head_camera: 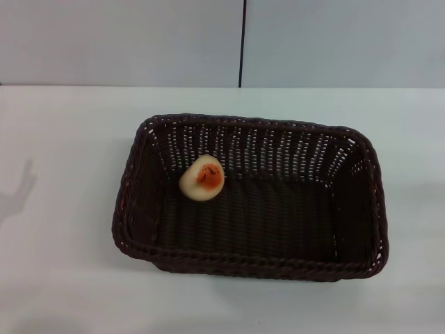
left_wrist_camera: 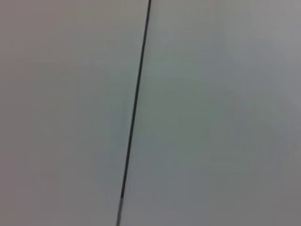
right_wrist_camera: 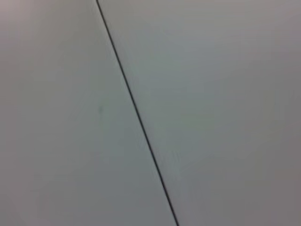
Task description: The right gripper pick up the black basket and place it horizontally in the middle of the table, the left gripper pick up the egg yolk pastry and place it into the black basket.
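The black basket (head_camera: 250,257) lies lengthwise across the middle of the white table (head_camera: 62,278) in the head view. The egg yolk pastry (head_camera: 201,178) rests inside it, on the basket floor near the back left corner, its orange-red centre facing up and forward. Neither gripper shows in any view. Both wrist views show only a pale wall with a thin dark seam (left_wrist_camera: 134,113) (right_wrist_camera: 136,113).
A grey wall with a vertical dark seam (head_camera: 242,42) runs behind the table's far edge. A faint shadow (head_camera: 21,191) falls on the table at the left.
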You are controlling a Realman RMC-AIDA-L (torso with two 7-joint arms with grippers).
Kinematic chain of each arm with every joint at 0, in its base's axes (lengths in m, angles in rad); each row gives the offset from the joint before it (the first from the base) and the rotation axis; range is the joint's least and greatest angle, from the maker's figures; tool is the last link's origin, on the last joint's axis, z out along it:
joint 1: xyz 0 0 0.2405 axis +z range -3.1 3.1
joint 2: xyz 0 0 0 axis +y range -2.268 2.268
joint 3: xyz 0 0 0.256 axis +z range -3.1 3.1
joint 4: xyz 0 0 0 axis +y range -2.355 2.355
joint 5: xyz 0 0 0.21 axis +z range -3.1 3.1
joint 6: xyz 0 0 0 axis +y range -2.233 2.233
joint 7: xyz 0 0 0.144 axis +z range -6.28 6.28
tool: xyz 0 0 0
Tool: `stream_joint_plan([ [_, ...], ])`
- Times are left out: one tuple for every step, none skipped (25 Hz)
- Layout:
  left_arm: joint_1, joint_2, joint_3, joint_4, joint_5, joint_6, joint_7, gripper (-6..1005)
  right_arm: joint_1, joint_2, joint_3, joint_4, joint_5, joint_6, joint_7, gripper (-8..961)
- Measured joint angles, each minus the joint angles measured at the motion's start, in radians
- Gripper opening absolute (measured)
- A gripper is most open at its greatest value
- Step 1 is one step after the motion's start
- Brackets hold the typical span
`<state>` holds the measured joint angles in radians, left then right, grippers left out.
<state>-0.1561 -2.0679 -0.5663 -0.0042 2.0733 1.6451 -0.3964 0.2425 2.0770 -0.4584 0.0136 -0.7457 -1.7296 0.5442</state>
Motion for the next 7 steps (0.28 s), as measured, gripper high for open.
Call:
stream_joint_plan([
  [0.000, 0.000, 0.000, 0.000, 0.000, 0.000, 0.000, 848, 0.000, 0.000, 0.000, 0.000, 0.000, 0.000, 0.000, 809],
  [-0.002, 0.001, 0.002, 0.002, 0.002, -0.004, 0.001, 848, 0.007, 0.001, 0.001, 0.000, 0.000, 0.007, -0.010, 809],
  [-0.004, 0.002, 0.001, 0.002, 0.002, -0.012, -0.001, 848, 0.017, 0.001, 0.006, 0.000, 0.000, 0.015, -0.027, 809],
  [-0.004, 0.002, 0.001, 0.002, 0.002, -0.012, -0.001, 848, 0.021, 0.001, 0.009, -0.002, 0.001, 0.019, -0.029, 809],
  [-0.003, 0.002, -0.006, -0.002, 0.000, -0.018, -0.006, 848, 0.027, 0.000, 0.012, -0.005, 0.002, 0.022, -0.029, 809],
  [-0.003, 0.002, -0.006, -0.002, 0.000, -0.018, -0.006, 848, 0.027, 0.000, 0.012, -0.005, 0.002, 0.022, -0.029, 809],
  [-0.002, 0.002, -0.010, -0.004, -0.002, -0.020, -0.007, 848, 0.031, -0.001, 0.014, -0.010, 0.003, 0.023, -0.029, 809],
])
